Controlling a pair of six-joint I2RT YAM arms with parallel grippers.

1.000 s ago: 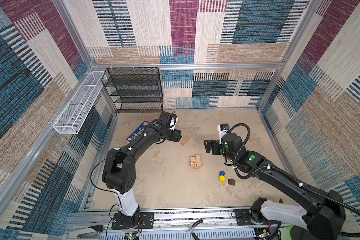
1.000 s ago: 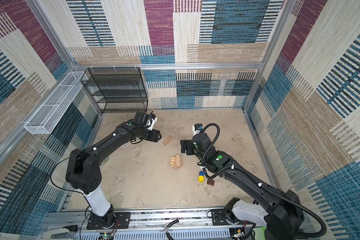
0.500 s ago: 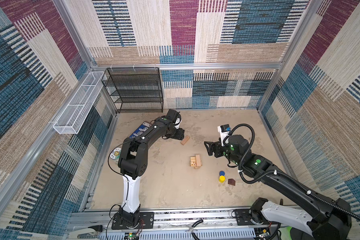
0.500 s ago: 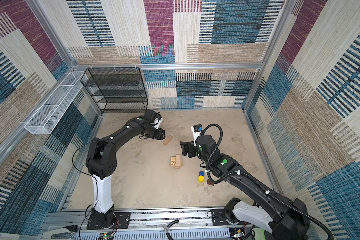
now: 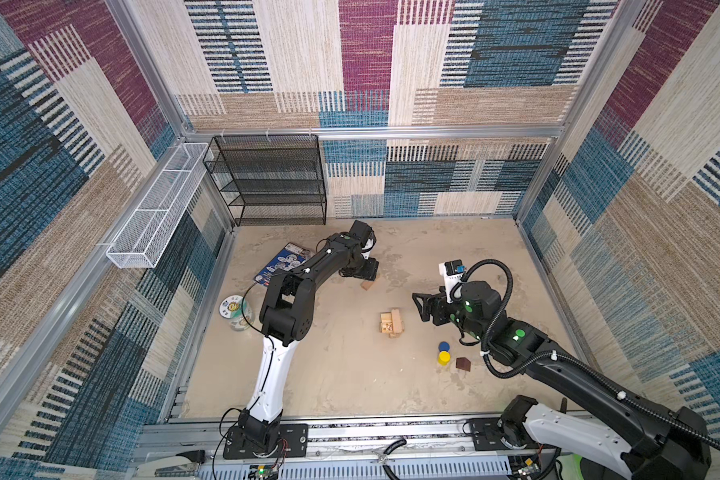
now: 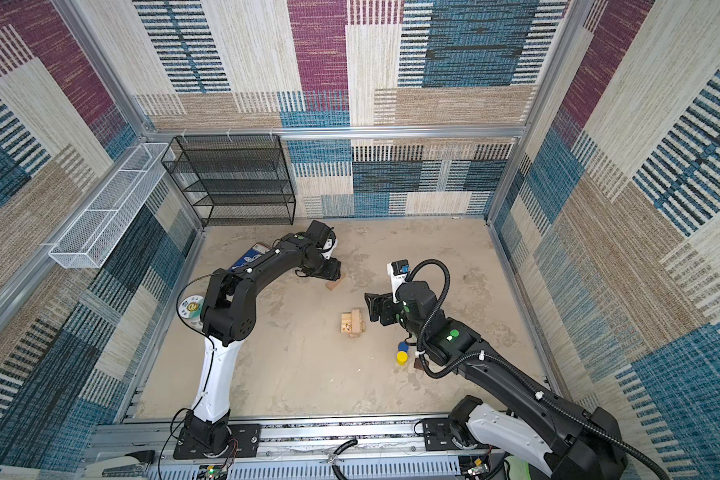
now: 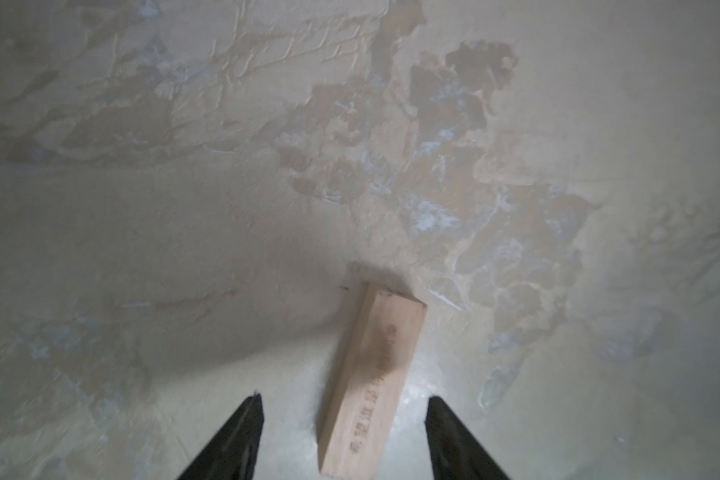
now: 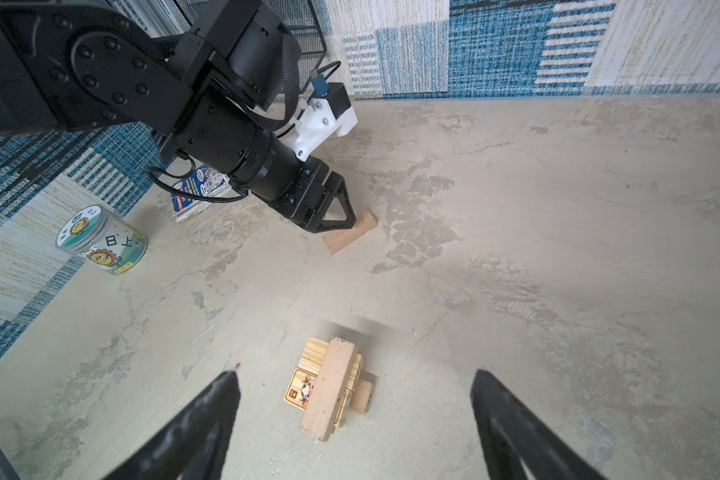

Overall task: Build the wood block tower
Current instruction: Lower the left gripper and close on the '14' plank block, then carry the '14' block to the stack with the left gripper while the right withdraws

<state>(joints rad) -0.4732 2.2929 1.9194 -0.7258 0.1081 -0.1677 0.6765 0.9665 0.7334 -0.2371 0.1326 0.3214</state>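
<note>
At 11 o'clock from the tower (image 5: 391,324), 1 loose wood block (image 7: 373,374) is lying flat on the floor (image 5: 329,374). The left gripper (image 7: 344,401) is straddling it, its fingers (image 7: 246,432) parted with a gap on each side and gripping nothing yet. That straddle is setting the jaws across the block's narrow width, probably so a squeeze is catching its 2 long faces.

The right gripper (image 5: 418,307) is hovering at 3 o'clock of the tower, spread wide and empty, apparently keeping out of the delivery path. A top bar (image 8: 329,386) is lying across the stack and overhanging 1 side, so a careless nudge is risking a topple.

The blue disc (image 5: 444,346), yellow cylinder (image 5: 444,357) and dark-brown piece (image 5: 463,364) are sitting together at 4 o'clock of the tower, near the right arm. Bare floor is lying open between block and tower. The jar (image 5: 234,309) and packet (image 5: 285,259) are sitting well apart, at 9 and 10 o'clock.
</note>
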